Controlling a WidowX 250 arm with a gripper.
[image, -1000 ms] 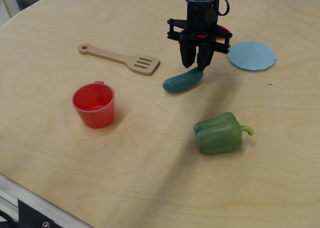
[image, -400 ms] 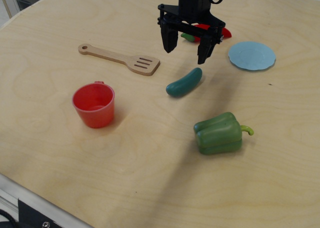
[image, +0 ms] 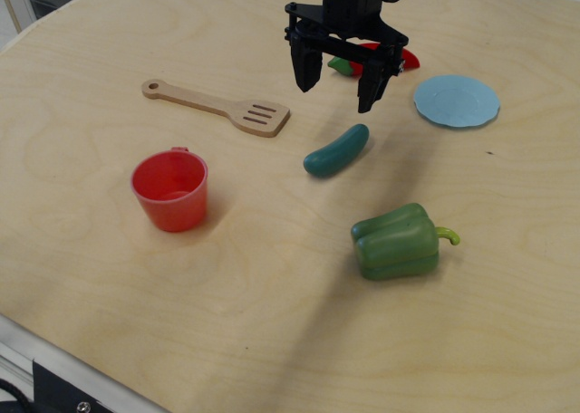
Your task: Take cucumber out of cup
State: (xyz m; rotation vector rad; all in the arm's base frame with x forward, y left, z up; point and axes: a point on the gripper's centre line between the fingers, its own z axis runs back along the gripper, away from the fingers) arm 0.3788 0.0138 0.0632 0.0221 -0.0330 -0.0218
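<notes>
**Operator:** What sits around the cucumber?

**Observer:** Your cucumber (image: pixel 336 150) lies flat on the wooden table (image: pixel 272 322), out of the cup and well apart from it, slanting up toward the right. The red cup (image: pixel 170 190) stands upright to the left with nothing visible inside, its small handle at the far rim. Behind and to the left you have a wooden slotted spatula (image: pixel 218 108), lying flat with its blade end nearest the cucumber. In front and to the right sits a green bell pepper (image: pixel 398 241), stem pointing right. A light blue plate (image: pixel 457 100) rests further back on the right.

**Operator:** And the gripper?

**Observer:** Your gripper (image: pixel 340 78) hangs above the table just behind the cucumber, its two fingers spread wide and holding nothing. It partly covers a red chili pepper (image: pixel 399 58) with a green stem, so you see only its ends.

**Operator:** The surface and room?

**Observer:** You are working on pale plywood with visible grain. A metal frame edge shows at the lower left, and the arm's shadow runs across the table.
</notes>
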